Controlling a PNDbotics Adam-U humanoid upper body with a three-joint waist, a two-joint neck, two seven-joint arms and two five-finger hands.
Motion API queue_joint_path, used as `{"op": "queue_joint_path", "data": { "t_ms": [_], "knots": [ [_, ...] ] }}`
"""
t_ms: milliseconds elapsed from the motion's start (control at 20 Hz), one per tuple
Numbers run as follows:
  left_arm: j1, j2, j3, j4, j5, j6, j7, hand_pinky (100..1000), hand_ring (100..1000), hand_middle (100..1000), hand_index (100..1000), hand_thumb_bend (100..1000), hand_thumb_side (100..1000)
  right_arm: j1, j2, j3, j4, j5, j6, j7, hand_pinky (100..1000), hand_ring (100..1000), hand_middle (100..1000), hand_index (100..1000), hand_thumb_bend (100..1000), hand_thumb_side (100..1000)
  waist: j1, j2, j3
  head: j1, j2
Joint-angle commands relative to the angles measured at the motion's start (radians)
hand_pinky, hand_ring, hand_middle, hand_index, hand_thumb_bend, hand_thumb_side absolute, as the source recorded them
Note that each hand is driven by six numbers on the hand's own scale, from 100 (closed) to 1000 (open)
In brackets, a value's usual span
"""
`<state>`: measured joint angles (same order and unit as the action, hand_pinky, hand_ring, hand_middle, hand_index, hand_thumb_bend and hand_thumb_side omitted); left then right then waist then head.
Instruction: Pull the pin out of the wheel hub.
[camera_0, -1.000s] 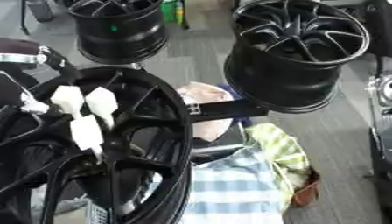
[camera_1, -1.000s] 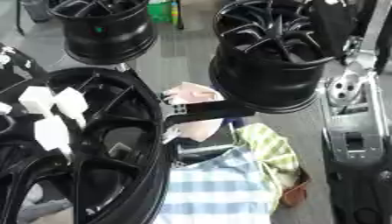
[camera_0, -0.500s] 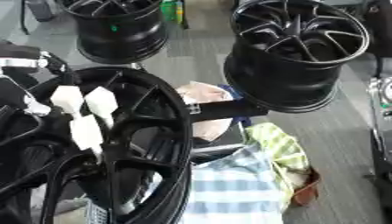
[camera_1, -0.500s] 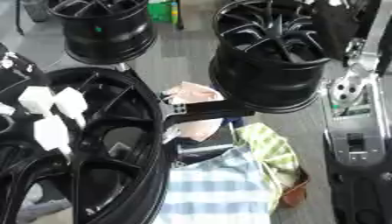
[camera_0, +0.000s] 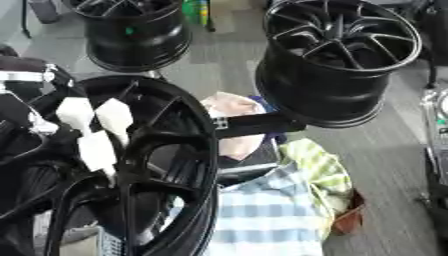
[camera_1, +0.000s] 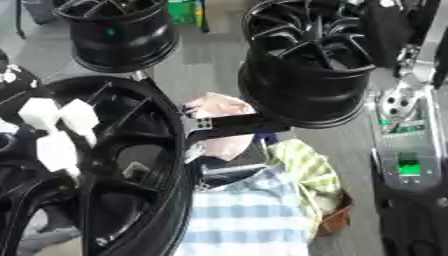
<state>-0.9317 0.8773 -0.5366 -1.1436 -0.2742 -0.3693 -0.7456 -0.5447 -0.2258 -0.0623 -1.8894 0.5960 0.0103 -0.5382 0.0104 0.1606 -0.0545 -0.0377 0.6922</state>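
spare rim (camera_0: 337, 55), checked shirt (camera_0: 269, 215), green cloth (camera_0: 319, 170)

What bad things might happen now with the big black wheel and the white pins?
Three white pins stand in the near wheel hub. The pins are clearly visible, but the hand may grope and miss them. A checked shirt lies right beside that hub, so a slip or jerk might knock the hub against it.
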Motion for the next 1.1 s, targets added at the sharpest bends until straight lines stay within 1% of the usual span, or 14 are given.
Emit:
{"op": "queue_joint_path", "data": {
  "t_ms": [50,150,350,450,750,800,850,950,1100],
  "knots": [
    [-0.013,0.015,0.022,0.002,0.001,-0.163,-0.161,830,751,625,802,350,389,-0.012,-0.018,-0.008,-0.016,-0.006,0.0,-0.007,740,729,664,823,100,636,0.001,-0.014,0.0,0.003,-0.015],
    [-0.015,0.013,0.028,0.005,0.001,-0.156,-0.161,819,731,590,777,330,375,-0.011,-0.018,-0.008,-0.015,-0.006,-0.001,-0.008,740,729,664,823,100,636,0.0,-0.014,0.0,0.002,-0.015],
    [-0.017,0.011,0.043,0.004,0.021,-0.135,-0.161,788,679,516,711,233,350,-0.007,-0.018,-0.01,-0.014,-0.008,0.0,-0.012,740,729,664,823,100,636,0.0,-0.015,0.001,0.002,-0.016],
    [-0.02,0.011,0.05,0.0,0.034,-0.121,-0.161,777,663,498,687,191,338,-0.006,-0.018,-0.011,-0.013,-0.009,0.0,-0.013,740,729,664,823,100,636,0.0,-0.015,0.001,0.001,-0.016],
    [-0.02,0.015,0.055,-0.017,0.053,-0.093,-0.161,777,663,498,687,191,338,-0.005,-0.017,-0.011,-0.012,-0.008,0.0,-0.013,740,729,664,823,100,636,-0.001,-0.016,0.002,0.001,-0.015],
    [-0.023,0.014,0.058,-0.018,0.056,-0.09,-0.161,709,573,374,531,100,298,-0.003,-0.016,-0.012,-0.012,-0.008,0.001,-0.013,740,729,664,823,100,637,-0.001,-0.017,0.003,0.0,-0.015],
    [-0.032,0.012,0.072,-0.019,0.065,-0.08,-0.161,704,566,363,518,100,285,-0.001,-0.015,-0.014,-0.012,-0.009,0.001,-0.015,740,729,664,823,100,637,-0.002,-0.018,0.004,-0.001,-0.015],
    [-0.038,0.014,0.103,-0.027,0.082,-0.06,-0.161,685,544,337,490,100,217,0.001,-0.015,-0.015,-0.012,-0.01,0.0,-0.018,740,729,664,823,100,638,-0.003,-0.019,0.005,-0.001,-0.014],
    [-0.04,0.023,0.135,-0.046,0.093,-0.037,-0.161,679,537,326,479,100,187,0.003,-0.015,-0.016,-0.012,-0.011,-0.001,-0.021,740,729,664,822,100,638,-0.003,-0.019,0.005,-0.002,-0.018]
  ]
}}
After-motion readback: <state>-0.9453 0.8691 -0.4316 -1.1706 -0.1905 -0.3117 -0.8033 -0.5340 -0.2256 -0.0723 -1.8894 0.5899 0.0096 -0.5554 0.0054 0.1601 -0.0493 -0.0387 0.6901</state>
